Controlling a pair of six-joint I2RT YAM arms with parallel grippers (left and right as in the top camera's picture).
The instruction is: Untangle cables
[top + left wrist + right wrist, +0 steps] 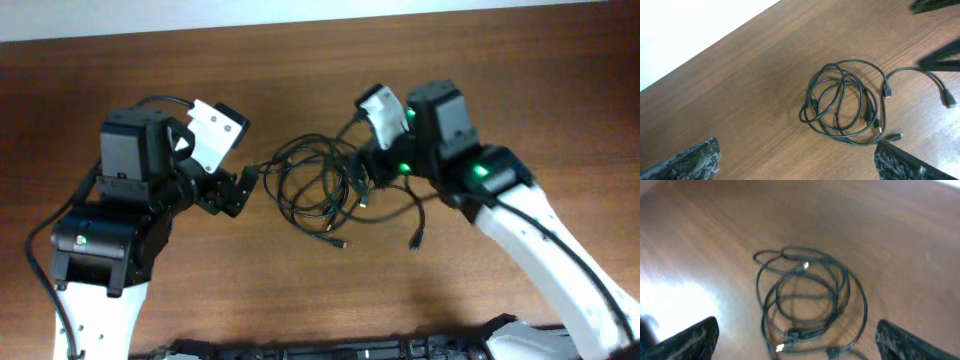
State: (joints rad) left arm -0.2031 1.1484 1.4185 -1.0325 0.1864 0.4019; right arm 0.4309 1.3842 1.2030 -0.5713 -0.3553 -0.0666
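The cables [326,185] lie as one tangle of thin black loops on the wooden table, between my two grippers. Two plug ends [342,243] trail out toward the front. My left gripper [240,190] is just left of the tangle, open and empty. In the left wrist view the cables [840,100] lie beyond its wide-apart fingers [690,162]. My right gripper [365,165] hangs over the tangle's right side, open. In the right wrist view the cables [805,296] lie between and ahead of its fingers [910,342], which touch nothing.
One cable tail with a plug [946,98] runs off to the right under the blurred right arm [940,60]. The table's far edge [320,25] meets a white wall at the back. Brown tabletop [250,290] surrounds the tangle.
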